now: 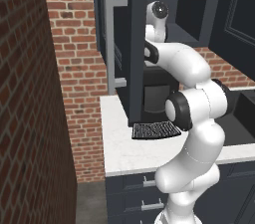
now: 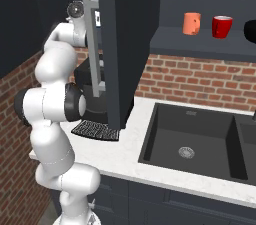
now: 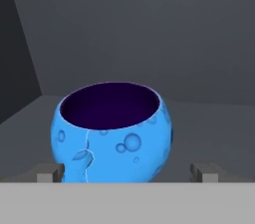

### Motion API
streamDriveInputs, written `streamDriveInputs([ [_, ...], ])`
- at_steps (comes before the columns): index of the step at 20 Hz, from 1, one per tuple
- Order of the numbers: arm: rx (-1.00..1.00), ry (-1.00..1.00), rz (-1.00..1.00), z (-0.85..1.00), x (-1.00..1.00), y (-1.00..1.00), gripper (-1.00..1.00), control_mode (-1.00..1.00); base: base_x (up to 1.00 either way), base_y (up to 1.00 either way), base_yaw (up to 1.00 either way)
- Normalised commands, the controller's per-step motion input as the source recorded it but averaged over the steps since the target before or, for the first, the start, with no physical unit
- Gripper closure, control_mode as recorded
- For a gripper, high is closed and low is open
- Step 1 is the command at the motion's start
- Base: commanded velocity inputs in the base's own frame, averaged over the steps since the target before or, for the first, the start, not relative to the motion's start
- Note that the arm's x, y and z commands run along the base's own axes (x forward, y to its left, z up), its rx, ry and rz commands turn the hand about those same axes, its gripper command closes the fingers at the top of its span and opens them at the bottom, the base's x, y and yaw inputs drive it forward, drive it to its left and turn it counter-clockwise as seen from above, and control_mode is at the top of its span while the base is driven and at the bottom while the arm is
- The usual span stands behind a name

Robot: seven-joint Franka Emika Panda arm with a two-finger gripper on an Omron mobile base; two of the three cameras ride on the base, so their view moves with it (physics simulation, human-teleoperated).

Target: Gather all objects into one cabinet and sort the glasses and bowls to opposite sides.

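Note:
In the hand view a squat blue vessel with a dark inside stands upright on the grey shelf of the cabinet. My gripper is open. Its fingertips sit low on either side of the vessel, which stands slightly left of centre between them. In the right base view the orange mug and the red cup stand side by side on a dark shelf to the right. The black bowl shows at the frame edge beyond them. The arm reaches in behind the open cabinet door.
The open door with its long grey bar handle hangs over the white counter. The black coffee machine and its drip grate stand under the arm. A black sink lies to the right. A brick wall closes the left.

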Motion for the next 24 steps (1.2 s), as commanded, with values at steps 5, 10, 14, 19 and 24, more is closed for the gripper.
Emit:
streamDriveInputs([
  [5, 0.0, 0.0, 0.0, 0.0, 0.0, -0.16, -1.0, -1.0, 0.0, 0.0, 0.0],
  [10, 0.0, 0.0, 0.0, 0.0, 0.0, -0.14, -1.0, -1.0, 0.0, 0.0, 0.0],
  [14, 0.0, 0.0, 0.0, 0.0, 0.0, -0.07, -1.0, -1.0, 0.0, 0.0, 0.0],
  [19, 0.0, 0.0, 0.0, 0.0, 0.0, 0.0, -1.0, -1.0, 0.0, 0.0, 0.0],
  [24, 0.0, 0.0, 0.0, 0.0, 0.0, 0.0, 1.0, -1.0, 0.0, 0.0, 0.0],
])
